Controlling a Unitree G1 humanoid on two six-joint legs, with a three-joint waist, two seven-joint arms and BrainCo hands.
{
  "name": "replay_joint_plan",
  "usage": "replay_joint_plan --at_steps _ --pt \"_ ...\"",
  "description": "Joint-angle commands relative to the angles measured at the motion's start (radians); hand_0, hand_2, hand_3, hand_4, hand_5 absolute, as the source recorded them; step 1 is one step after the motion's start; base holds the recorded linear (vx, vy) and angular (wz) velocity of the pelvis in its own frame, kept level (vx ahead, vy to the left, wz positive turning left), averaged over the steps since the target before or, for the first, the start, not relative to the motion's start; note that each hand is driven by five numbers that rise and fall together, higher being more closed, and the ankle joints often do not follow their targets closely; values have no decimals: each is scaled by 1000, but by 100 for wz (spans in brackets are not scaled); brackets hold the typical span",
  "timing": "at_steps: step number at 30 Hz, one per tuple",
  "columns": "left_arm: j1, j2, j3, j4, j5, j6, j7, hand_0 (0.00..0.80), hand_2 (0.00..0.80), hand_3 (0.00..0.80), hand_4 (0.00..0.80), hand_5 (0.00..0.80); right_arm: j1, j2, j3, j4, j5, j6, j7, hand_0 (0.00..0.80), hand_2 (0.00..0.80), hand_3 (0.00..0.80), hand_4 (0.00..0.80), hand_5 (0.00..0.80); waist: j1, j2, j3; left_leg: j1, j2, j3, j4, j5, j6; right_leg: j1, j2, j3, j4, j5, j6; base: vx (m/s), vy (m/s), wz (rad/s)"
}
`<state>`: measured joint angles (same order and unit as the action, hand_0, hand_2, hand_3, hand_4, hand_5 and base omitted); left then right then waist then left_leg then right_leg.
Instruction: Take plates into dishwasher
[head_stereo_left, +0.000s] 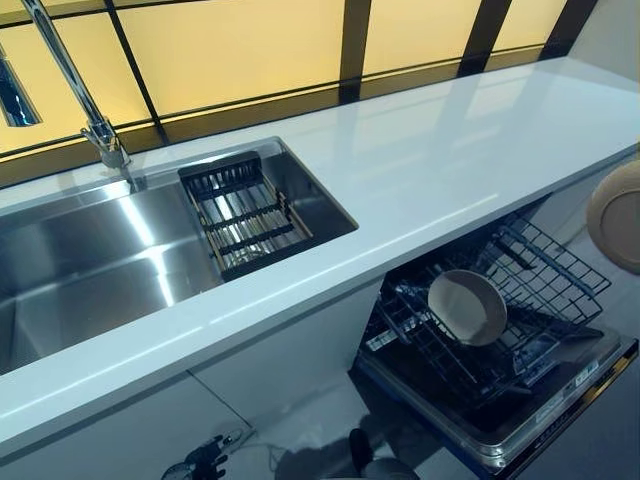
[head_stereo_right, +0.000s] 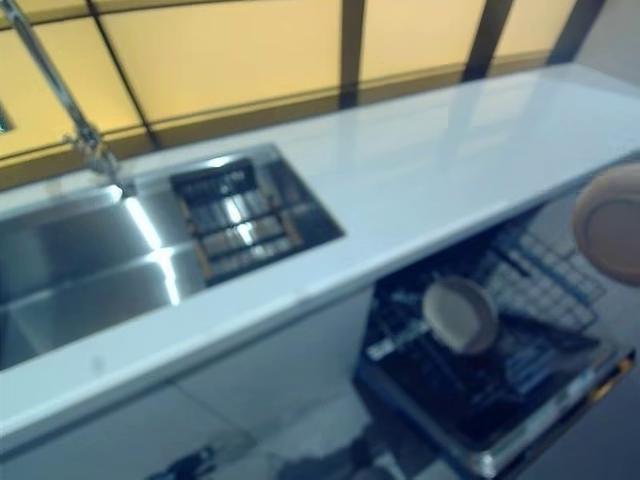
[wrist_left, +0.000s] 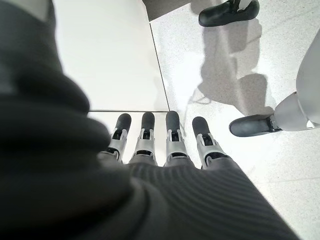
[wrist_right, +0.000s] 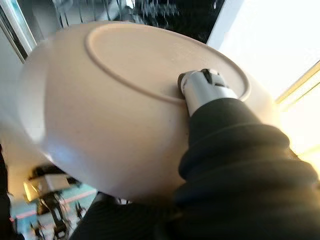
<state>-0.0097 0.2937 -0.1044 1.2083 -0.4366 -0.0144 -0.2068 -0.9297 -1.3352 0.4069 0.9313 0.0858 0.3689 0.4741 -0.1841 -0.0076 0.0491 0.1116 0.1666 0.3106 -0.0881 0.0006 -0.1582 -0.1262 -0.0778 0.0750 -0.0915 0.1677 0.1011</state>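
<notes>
A beige plate (wrist_right: 115, 110) is held by my right hand (wrist_right: 205, 87), one finger pressed against its ringed underside and the rest hidden behind it. In the eye views this plate (head_stereo_left: 615, 215) hangs at the far right edge, above and right of the open dishwasher's pulled-out wire rack (head_stereo_left: 555, 265). A second beige plate (head_stereo_left: 467, 306) stands tilted in that rack. My left hand (wrist_left: 155, 145) hangs low by the white cabinet front (wrist_left: 105, 55), fingers straight and empty.
The white counter (head_stereo_left: 450, 160) runs above the dishwasher and overhangs the rack's back part. A steel sink (head_stereo_left: 90, 260) with a black drainer basket (head_stereo_left: 245, 215) and a tall faucet (head_stereo_left: 85, 100) lies to the left. The dishwasher door (head_stereo_left: 560, 400) sticks out low.
</notes>
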Motion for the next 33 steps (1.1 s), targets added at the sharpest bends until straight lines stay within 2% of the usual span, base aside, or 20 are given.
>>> replay_joint_plan --at_steps 1,16,19,33 --pt "-55 64 -4 39 44 -17 -20 0 0 0 0 0 -46 42 -46 -19 44 19 1 800 800 800 800 800 -39 -65 52 59 34 -32 1 -26 11 47 -66 6 4 -36 75 -42 -1 -2" --pt "-70 46 -4 30 40 -14 -22 0 0 0 0 0 97 121 -149 -151 87 106 33 800 800 800 800 800 -63 -39 82 61 30 -41 1 -27 8 30 -70 19 4 -25 68 -11 4 -3" --pt "-75 47 0 32 41 -8 -22 0 0 0 0 0 108 142 -150 -197 107 139 16 800 800 800 800 800 -66 -37 86 57 27 -44 1 -26 7 27 -71 22 4 -23 67 0 0 0" --pt "-81 36 -3 26 28 -10 -14 0 0 0 0 0 142 235 -155 -298 97 203 7 800 800 800 800 800 -58 -36 95 51 23 -58 1 -21 9 27 -74 20 4 -21 64 -7 4 0"
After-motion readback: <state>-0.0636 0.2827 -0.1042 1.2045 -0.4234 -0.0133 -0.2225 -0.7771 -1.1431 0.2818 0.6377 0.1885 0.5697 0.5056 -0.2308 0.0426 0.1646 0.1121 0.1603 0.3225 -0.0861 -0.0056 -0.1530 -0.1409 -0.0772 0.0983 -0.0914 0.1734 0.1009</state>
